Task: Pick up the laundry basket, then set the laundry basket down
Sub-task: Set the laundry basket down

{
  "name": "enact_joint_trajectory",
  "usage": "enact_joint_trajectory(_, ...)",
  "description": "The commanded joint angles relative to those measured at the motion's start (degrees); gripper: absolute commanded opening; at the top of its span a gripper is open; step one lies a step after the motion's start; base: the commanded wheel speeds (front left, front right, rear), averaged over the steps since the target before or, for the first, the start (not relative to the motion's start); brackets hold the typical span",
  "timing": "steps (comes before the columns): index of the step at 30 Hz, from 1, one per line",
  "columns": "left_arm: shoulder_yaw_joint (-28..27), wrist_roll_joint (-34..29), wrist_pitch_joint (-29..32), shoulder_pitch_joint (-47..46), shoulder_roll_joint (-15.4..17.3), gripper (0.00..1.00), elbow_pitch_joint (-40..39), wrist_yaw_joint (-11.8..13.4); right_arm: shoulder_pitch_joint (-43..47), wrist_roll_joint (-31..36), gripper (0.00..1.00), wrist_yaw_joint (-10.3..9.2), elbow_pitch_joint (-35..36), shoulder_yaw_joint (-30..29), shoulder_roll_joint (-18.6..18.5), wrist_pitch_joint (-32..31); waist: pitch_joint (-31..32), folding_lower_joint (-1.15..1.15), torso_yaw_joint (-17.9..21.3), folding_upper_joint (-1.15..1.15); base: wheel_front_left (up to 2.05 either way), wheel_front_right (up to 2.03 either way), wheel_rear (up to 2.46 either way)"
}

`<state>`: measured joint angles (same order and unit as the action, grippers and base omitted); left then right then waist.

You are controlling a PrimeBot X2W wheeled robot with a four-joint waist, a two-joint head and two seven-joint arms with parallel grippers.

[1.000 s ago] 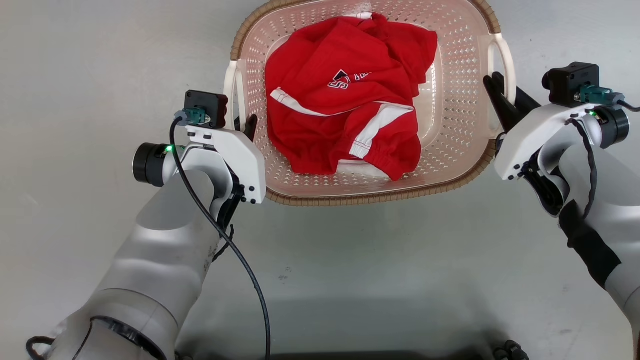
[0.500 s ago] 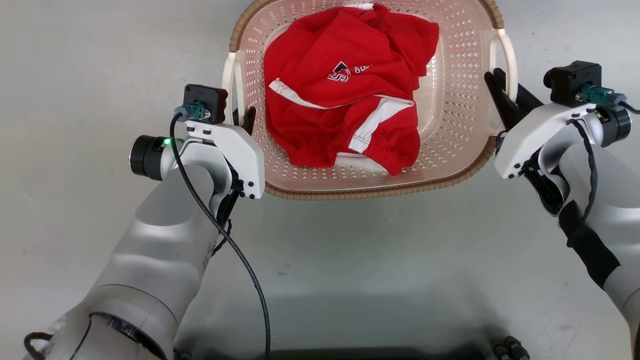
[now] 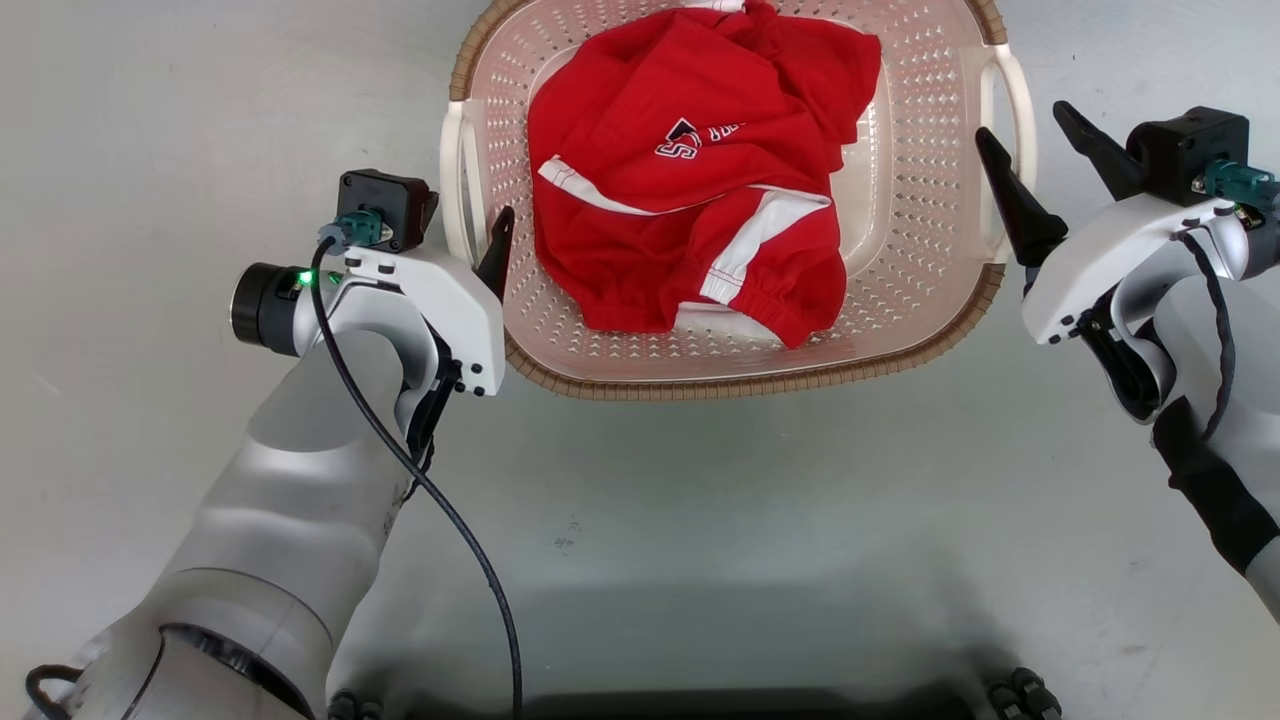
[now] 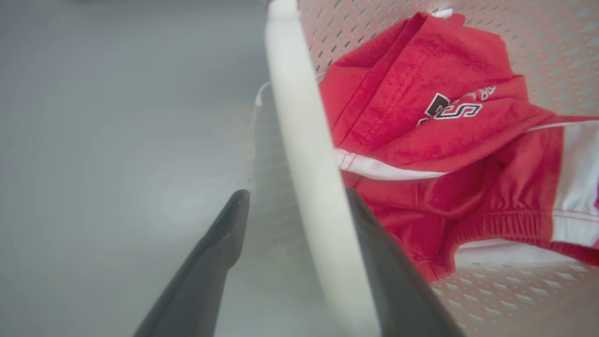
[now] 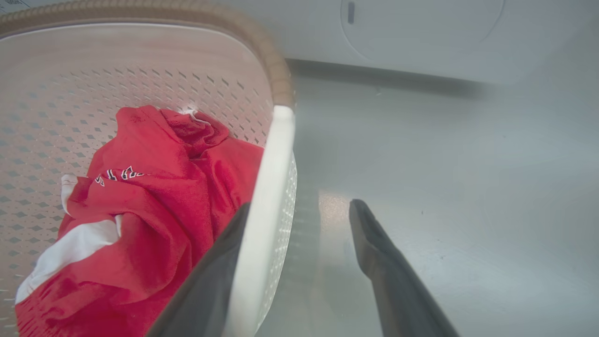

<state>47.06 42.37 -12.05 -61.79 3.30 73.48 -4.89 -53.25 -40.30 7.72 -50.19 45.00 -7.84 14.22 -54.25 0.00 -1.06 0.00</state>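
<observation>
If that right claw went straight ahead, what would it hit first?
Probably the laundry basket: its white handle, between the right gripper's open fingers, joins the rim just ahead; depth unclear.

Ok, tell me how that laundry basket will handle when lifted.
Probably light: the laundry basket has perforated plastic walls and holds only red clothing. Likely stiff, given its thick woven-look rim. Lifted by one white handle alone, it may tip.

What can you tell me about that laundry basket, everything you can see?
The laundry basket is pale pink perforated plastic, rounded-rectangular, with a brown woven-look rim and two white side handles. It sits upright on the grey floor, holding a crumpled red and white garment. The open left tool and right tool each straddle a handle, without gripping.
</observation>
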Motion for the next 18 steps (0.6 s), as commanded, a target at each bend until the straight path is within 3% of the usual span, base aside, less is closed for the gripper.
enact_joint_trajectory(1, -0.63, -0.19, -0.71, 0.01, 2.4, 1.0, 0.47, -0.17, 3.85, 0.01, 1.0, -0.23, 0.83, 0.41, -1.16, 0.77, -0.05, 0.0, -0.06, 0.0, 0.0, 0.0, 0.0)
enact_joint_trajectory(18, -1.66, 1.0, -2.91, -0.32, 1.74, 1.0, 0.05, -2.22, 3.45, -4.58, 1.0, -0.23, 4.45, 4.86, -3.29, 0.78, -0.17, 0.0, -0.65, 0.0, 0.0, 0.0, 0.0)
